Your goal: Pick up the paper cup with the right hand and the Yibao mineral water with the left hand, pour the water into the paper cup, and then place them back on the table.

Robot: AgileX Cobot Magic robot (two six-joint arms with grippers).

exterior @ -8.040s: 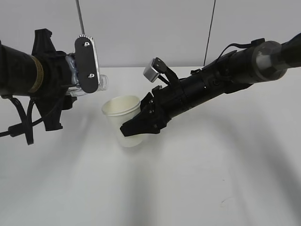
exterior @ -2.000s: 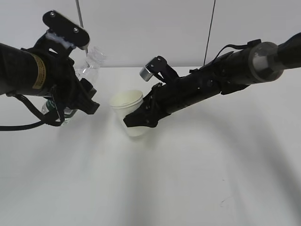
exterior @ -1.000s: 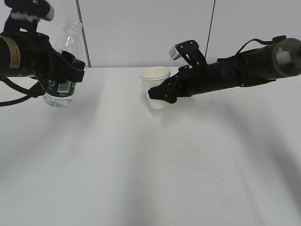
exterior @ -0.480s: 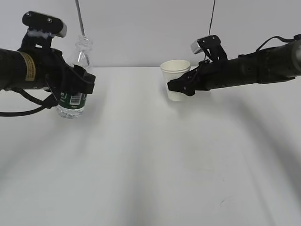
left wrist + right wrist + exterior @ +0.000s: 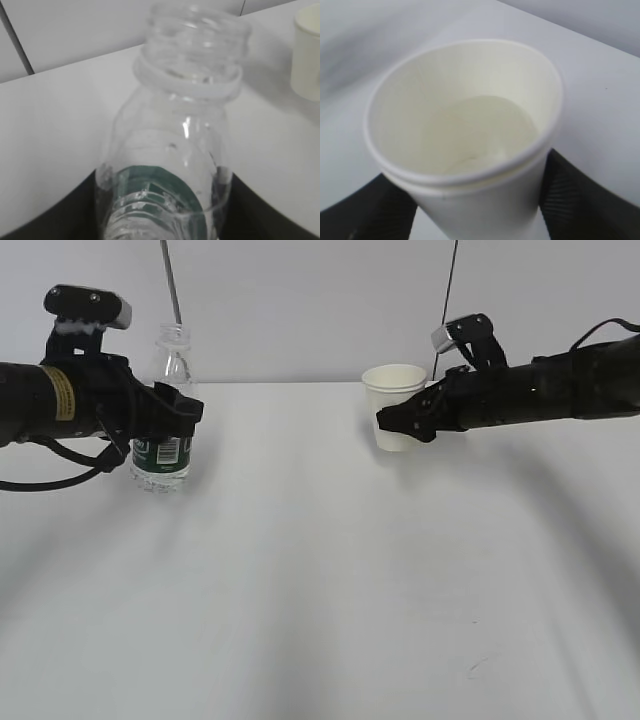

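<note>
White worktop point(image 5: 320, 590): left hand point(image 5: 160, 420) fingers pinch the Yibao mineral water point(image 5: 165, 410), right hand point(image 5: 405, 422) fingers pinch the paper cup point(image 5: 397, 405); set-down underway, release next.

The Yibao mineral water point(image 5: 166, 410) is clear, glossy plastic with ribbed shoulders and a dark green printed label. Right of the bottle, the paper cup point(image 5: 396, 406) looks matt white, its cream inside point(image 5: 470, 130) smooth under a rolled rim. The surface point(image 5: 330, 590) is plain, smooth matt white. Both arms look matt black.
</note>
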